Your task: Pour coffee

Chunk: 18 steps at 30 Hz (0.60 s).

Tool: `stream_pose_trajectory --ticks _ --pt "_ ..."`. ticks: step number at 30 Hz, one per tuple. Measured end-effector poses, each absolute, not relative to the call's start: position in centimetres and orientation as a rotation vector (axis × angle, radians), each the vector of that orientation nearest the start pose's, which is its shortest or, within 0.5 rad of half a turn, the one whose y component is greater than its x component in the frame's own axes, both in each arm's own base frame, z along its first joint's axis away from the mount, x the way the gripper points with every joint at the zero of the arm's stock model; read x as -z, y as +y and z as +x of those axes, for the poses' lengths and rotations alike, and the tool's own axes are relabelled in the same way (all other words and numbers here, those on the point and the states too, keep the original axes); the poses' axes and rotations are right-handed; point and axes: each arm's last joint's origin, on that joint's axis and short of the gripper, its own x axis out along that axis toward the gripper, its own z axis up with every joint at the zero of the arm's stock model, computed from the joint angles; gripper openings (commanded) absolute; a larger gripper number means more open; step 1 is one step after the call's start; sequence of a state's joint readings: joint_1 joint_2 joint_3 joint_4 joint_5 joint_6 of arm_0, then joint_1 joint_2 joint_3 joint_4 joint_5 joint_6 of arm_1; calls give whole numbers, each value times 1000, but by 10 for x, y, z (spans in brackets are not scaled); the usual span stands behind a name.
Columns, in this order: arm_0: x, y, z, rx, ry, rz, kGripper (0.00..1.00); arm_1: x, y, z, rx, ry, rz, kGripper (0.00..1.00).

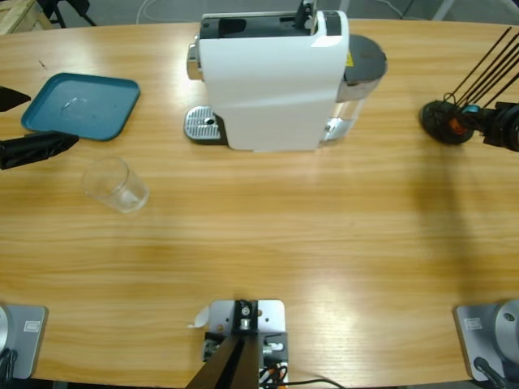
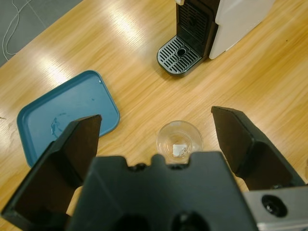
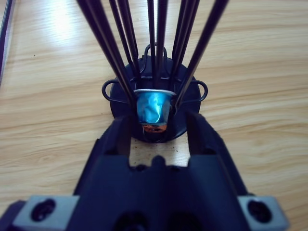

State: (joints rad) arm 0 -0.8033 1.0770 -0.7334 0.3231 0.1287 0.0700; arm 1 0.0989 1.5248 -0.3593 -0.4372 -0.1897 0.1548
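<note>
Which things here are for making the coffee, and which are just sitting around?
For the coffee:
- white coffee machine
- its metal drip grate
- clear glass cup, no coffee in it so far
- blue capsule in the black rod rack
- left tool, right tool

Just sitting around:
- blue tray

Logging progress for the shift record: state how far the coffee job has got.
Nothing looks done: the glass stands on the table, apparently without coffee, away from the machine's drip tray. In hand: the left gripper is open above the glass; the right gripper is at a blue capsule in the rack. Loading, brewing and pouring remain.
</note>
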Motion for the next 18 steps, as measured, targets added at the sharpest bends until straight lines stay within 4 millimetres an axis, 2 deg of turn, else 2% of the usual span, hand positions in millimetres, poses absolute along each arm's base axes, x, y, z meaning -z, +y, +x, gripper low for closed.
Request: stream_pose_trajectory --ticks 2,4,9,11,15,18 --pt "-318 -105 110 670 587 366 1000 -196 11 211 141 715 37 330" --pt "-319 -105 110 664 589 348 1000 -195 11 210 139 718 32 260" --pt "-323 -108 113 657 573 311 1000 -195 11 210 137 718 27 256" --pt "-324 -110 114 657 574 311 1000 -195 11 210 138 716 27 215" --pt "-324 -112 117 657 577 312 1000 -195 11 210 138 710 28 207" --pt "-324 -112 117 656 577 312 1000 -194 11 209 139 709 31 93"
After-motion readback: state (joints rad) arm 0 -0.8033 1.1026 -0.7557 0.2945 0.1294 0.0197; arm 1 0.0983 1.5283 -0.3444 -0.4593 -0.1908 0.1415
